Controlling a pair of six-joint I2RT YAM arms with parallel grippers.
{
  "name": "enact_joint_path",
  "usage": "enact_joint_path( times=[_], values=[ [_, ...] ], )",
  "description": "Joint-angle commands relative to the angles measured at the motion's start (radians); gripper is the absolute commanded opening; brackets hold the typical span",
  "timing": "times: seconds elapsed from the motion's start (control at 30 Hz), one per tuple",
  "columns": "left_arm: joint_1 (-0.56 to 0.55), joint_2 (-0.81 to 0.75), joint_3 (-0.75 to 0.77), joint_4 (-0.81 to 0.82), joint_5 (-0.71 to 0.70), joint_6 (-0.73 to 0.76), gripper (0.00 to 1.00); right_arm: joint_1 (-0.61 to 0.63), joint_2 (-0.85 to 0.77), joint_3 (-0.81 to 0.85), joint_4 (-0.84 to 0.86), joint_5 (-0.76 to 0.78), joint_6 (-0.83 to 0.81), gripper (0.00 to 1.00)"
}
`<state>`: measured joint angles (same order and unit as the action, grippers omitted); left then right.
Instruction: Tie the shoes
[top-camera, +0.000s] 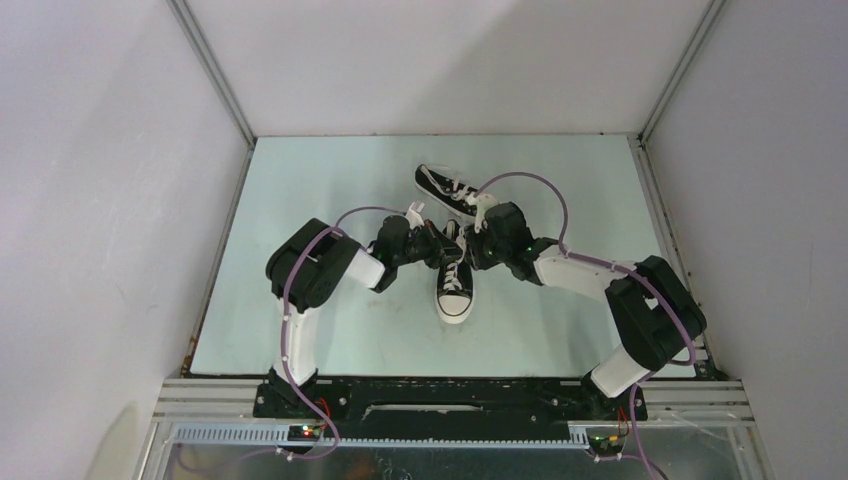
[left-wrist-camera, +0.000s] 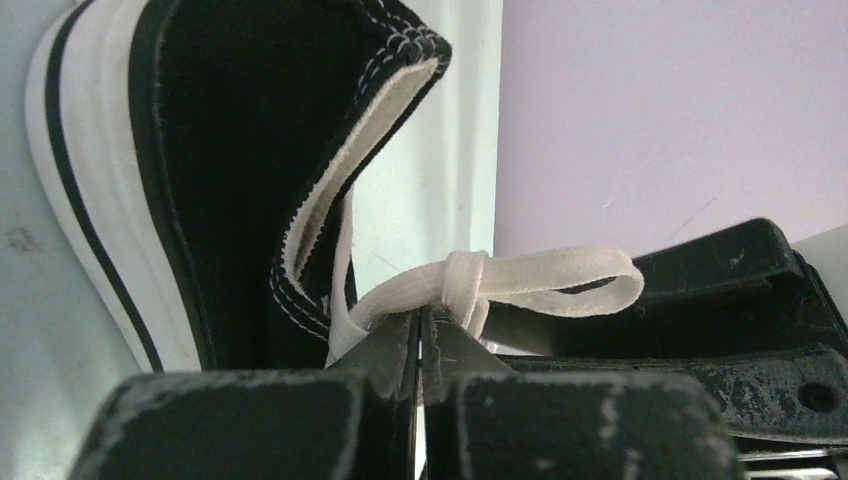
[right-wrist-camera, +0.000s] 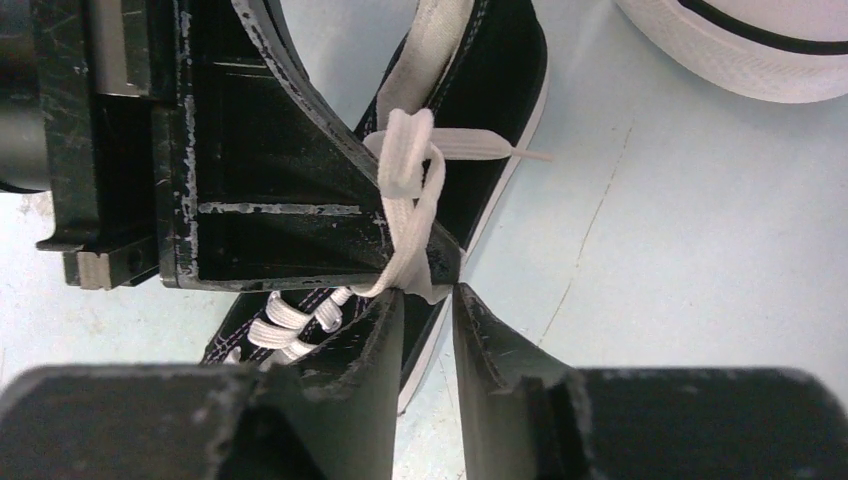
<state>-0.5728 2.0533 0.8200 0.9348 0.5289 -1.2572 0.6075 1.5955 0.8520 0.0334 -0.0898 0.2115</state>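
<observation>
One black sneaker (top-camera: 455, 285) lies mid-table, its white toe cap toward the arm bases. The second sneaker (top-camera: 448, 187) stands behind it on its sole. Both grippers meet over the near shoe's laces. My left gripper (top-camera: 440, 243) is shut on the white lace (left-wrist-camera: 540, 280) just below a knotted loop (left-wrist-camera: 468, 283), beside the shoe's heel collar (left-wrist-camera: 250, 170). My right gripper (right-wrist-camera: 428, 292) has its jaws a narrow gap apart. Its tips are at the lace strand (right-wrist-camera: 408, 225) that runs down from the knot (right-wrist-camera: 405, 150) toward the eyelets (right-wrist-camera: 290, 325). I cannot tell whether it grips the strand.
The left gripper's black body (right-wrist-camera: 270, 180) fills the upper left of the right wrist view, touching distance from my right fingers. The second shoe's white sole (right-wrist-camera: 740, 50) is at the top right there. Pale walls enclose the light-green table (top-camera: 330, 330) on three sides.
</observation>
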Motion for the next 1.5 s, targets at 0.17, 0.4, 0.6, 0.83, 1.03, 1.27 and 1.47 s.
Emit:
enact_joint_path(
  times=[0.17, 0.4, 0.6, 0.83, 1.03, 1.27, 1.47],
  values=[
    [-0.001, -0.010, -0.001, -0.015, 0.021, 0.013, 0.06, 0.022, 0.018, 0.083, 0.034, 0.020, -0.019, 0.01],
    [0.000, -0.034, -0.011, -0.048, 0.006, 0.033, 0.10, 0.022, -0.014, 0.082, -0.013, 0.088, -0.006, 0.00],
    [0.007, -0.087, -0.028, -0.114, -0.007, 0.080, 0.14, 0.020, -0.025, 0.082, -0.053, 0.149, 0.003, 0.00],
    [0.014, -0.126, -0.054, -0.141, -0.023, 0.105, 0.16, 0.012, -0.040, 0.070, -0.063, 0.152, 0.009, 0.00],
    [0.021, -0.183, -0.077, -0.180, -0.032, 0.129, 0.18, 0.016, -0.039, 0.067, -0.058, 0.120, 0.007, 0.00],
    [0.024, -0.332, -0.101, -0.378, -0.115, 0.247, 0.20, 0.024, -0.053, 0.052, -0.045, 0.101, 0.016, 0.00],
    [0.022, -0.480, -0.102, -0.565, -0.193, 0.346, 0.24, 0.023, -0.066, 0.035, 0.004, 0.035, 0.023, 0.00]
  ],
)
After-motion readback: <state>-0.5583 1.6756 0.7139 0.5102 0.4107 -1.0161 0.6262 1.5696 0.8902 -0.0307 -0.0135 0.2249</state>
